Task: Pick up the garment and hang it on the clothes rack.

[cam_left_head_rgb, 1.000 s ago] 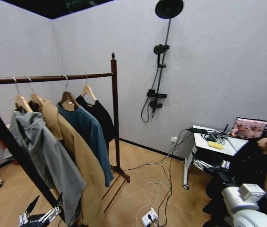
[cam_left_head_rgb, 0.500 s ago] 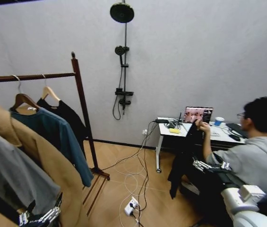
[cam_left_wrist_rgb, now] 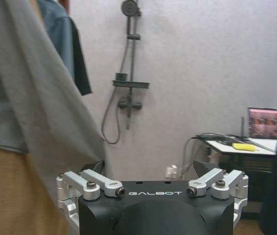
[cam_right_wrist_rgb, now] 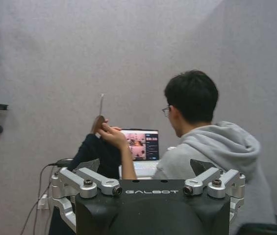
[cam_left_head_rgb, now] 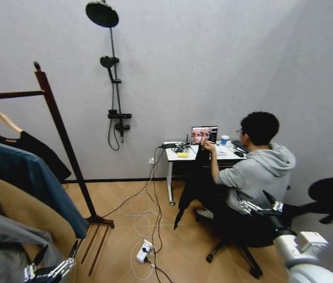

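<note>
Garment [cam_left_head_rgb: 191, 186]: black, soft plain fabric, hanging limp and full length from a hanger held up by a seated person's hand [cam_left_head_rgb: 205, 144] beside the tabletop [cam_left_head_rgb: 175, 154]. Lower edge hangs close above the floor. In the right wrist view the metal hook [cam_right_wrist_rgb: 101, 104] stands upright above the fist, black cloth [cam_right_wrist_rgb: 90, 149] draping below.

Clothes rack [cam_left_head_rgb: 66, 147]: dark reddish-brown wood, post with knob finial leaning in view, horizontal bar [cam_left_head_rgb: 10, 94] running off left, slatted base on the floor. Well apart from the garment.

Plain black soft long-sleeved garment [cam_left_head_rgb: 193, 183]; dark reddish-brown wooden clothes rack [cam_left_head_rgb: 60, 132]; teal-blue shirt [cam_left_head_rgb: 27, 174]; tan coat [cam_left_head_rgb: 13, 215]; grey jacket [cam_left_wrist_rgb: 40, 98].
</note>
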Tool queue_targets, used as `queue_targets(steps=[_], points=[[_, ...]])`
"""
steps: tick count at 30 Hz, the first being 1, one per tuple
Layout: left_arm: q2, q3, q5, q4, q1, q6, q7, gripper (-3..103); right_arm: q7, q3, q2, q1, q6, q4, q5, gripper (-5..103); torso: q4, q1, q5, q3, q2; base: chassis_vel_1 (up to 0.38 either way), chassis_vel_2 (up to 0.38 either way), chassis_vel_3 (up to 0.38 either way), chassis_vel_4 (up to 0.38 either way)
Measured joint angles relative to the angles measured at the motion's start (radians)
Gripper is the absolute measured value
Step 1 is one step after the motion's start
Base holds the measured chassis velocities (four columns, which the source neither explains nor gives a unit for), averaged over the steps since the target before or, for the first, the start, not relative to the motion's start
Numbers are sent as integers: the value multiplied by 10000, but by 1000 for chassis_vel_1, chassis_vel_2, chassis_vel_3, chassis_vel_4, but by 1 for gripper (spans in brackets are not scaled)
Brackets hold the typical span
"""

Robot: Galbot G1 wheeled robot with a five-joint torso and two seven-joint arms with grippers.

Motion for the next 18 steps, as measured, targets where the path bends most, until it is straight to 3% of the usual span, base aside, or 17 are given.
queue_targets(steps=[7,18], points=[[0,0,0,-1,0,0,3,100,-1,18,-25,-6,3,-53,-3,100,-3,-1,4,-1,1,-23,-212,-192,-15],[0,0,0,0,0,0,-1,100,-41,-58,-78,87,24,-216,-39,100,1,0,3,0,0,86,-100,-103,79]])
